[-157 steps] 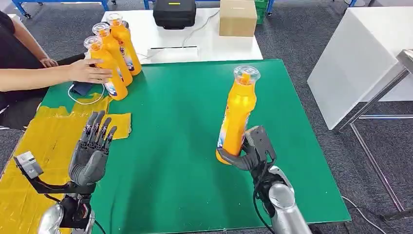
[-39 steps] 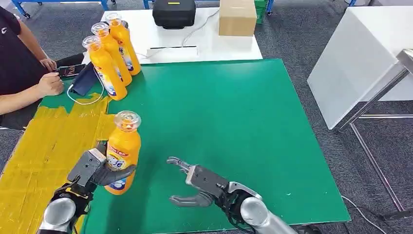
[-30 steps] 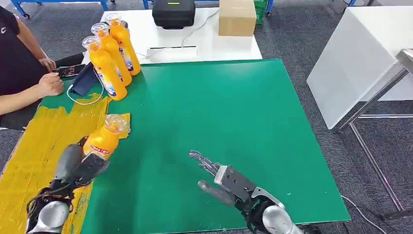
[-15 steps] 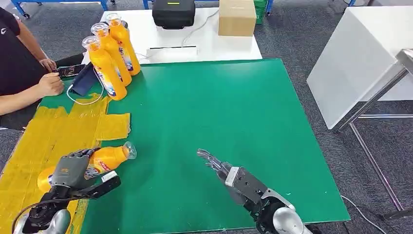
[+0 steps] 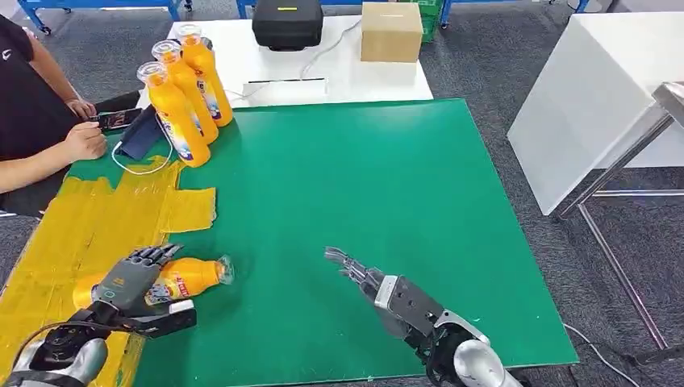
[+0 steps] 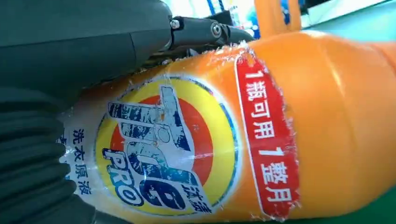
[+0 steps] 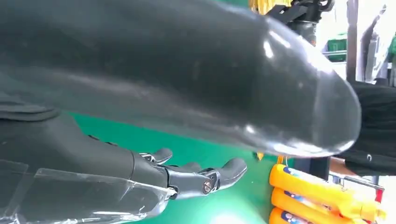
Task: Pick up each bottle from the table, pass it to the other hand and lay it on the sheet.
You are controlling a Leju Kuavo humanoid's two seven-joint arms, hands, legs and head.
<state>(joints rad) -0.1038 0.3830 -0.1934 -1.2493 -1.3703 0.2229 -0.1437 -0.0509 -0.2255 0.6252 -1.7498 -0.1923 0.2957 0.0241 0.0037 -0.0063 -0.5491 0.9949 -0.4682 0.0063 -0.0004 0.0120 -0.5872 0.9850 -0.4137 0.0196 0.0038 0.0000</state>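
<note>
Bottle point(image 5: 181, 278) on its side at yellow sheet point(image 5: 72, 234) edge, left hand point(image 5: 129, 282) fingers draped over it; right hand point(image 5: 387, 294) fingers apart, empty

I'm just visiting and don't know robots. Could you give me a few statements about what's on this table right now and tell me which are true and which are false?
1. An orange bottle lies on its side under the left hand. True.
2. The right hand is holding a bottle. False: it holds nothing, and its fingers are spread above the green table.
3. Three orange bottles stand upright at the table's far left corner. True.
4. The lying bottle's cap points toward the person. False: its cap points toward the middle of the green table.
5. The lying bottle rests partly on the yellow sheet. True: its base end is over the sheet, its cap end over the green.
</note>
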